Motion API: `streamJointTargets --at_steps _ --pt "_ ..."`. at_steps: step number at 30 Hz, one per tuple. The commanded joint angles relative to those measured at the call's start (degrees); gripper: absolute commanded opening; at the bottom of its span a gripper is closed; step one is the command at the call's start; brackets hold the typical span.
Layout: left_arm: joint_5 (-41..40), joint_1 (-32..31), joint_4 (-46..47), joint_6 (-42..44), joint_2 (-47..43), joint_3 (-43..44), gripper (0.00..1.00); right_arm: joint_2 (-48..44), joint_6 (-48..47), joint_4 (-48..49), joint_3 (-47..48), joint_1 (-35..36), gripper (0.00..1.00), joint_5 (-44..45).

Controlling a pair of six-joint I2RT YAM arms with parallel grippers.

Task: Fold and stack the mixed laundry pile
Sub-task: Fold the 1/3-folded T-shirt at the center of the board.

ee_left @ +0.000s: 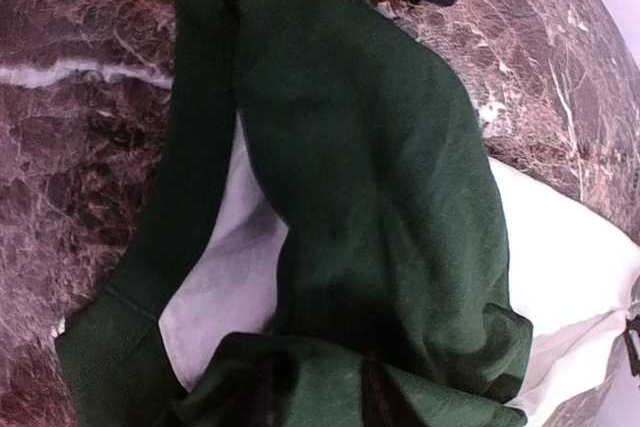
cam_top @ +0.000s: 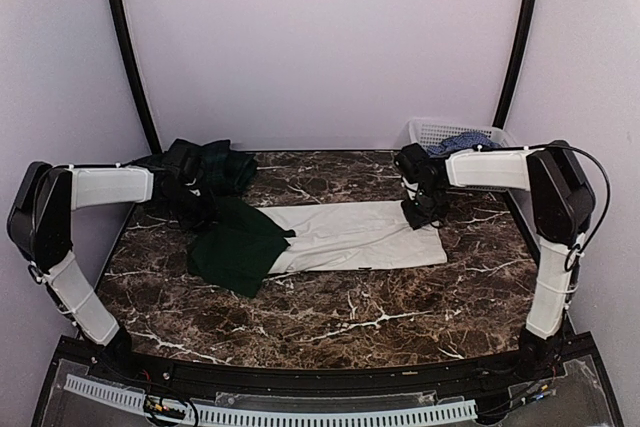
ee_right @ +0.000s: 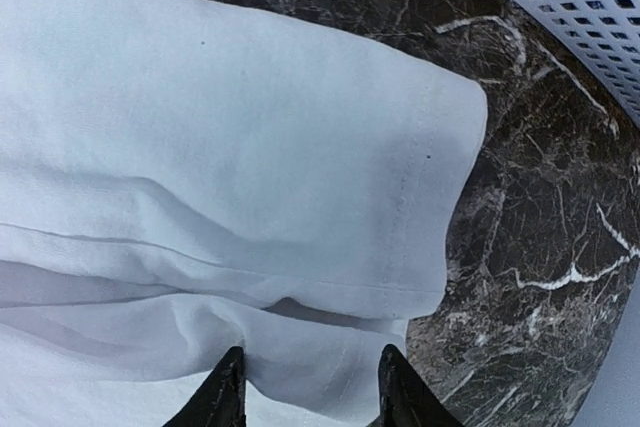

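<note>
Your right claw (ee_right: 312, 397) stands with its two black fingertips (ee_right: 225, 399) parted. They point down at the cream-white soft garment with dark green parts (ee_right: 200, 147), and pale cloth shows in the gap between them. From the wrist view you cannot tell whether the tips touch the cloth. The garment's stitched hem edge lies just past the tips, toward 2 o'clock in that view.

Your left claw (ee_left: 320, 402) shows only as two dim dark shapes at the bottom of its wrist view, with green cloth across them. It is parted. The green fabric fills that view, with white lining showing at 7 o'clock and at 4 o'clock.

In the top view the same garment lies flat across the middle of the brown marble-patterned table (cam_top: 350, 307), pale body toward 3 o'clock and green part toward 9 o'clock. The right claw hangs over its 3 o'clock end and the left claw over its 9 o'clock end.

A dark green plaid garment (cam_top: 215, 167) is bunched at 10 o'clock on the table, touching the green part. A blue-and-white small-check shirt (cam_top: 460, 142) sits in a white plastic lattice basket (cam_top: 430, 130) at 1 o'clock.
</note>
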Motion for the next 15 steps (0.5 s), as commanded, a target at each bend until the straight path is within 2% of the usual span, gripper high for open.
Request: streamJointTargets --at_steps 1,2,3,6,11,15 --pt "-2.39 0.89 -1.99 4.3 -2.26 3.61 0.39 -5.41 0.41 -1.25 -0.35 -1.4 0.5 -0.18" --pt "-2.47 1.15 -2.66 4.59 -3.06 3.67 0.47 -7.56 0.85 -1.27 -1.33 -1.74 0.56 -0.64" --pt "-2.14 2.05 -3.99 4.93 -4.65 3.45 0.5 -9.49 1.18 -1.42 -2.45 -2.34 0.59 -1.79" --pt "0.88 4.85 -5.93 5.16 -9.09 1.57 0.58 -15.59 2.36 -1.18 -6.06 -4.85 0.61 -7.22" --pt "2.82 8.43 -8.93 4.72 -15.18 -4.32 0.59 -23.65 6.06 1.44 -14.37 -8.08 0.58 -17.98" --pt "2.8 8.88 -9.74 3.71 -17.31 -7.81 0.54 -26.02 8.9 4.52 -20.51 -8.65 0.56 -23.15"
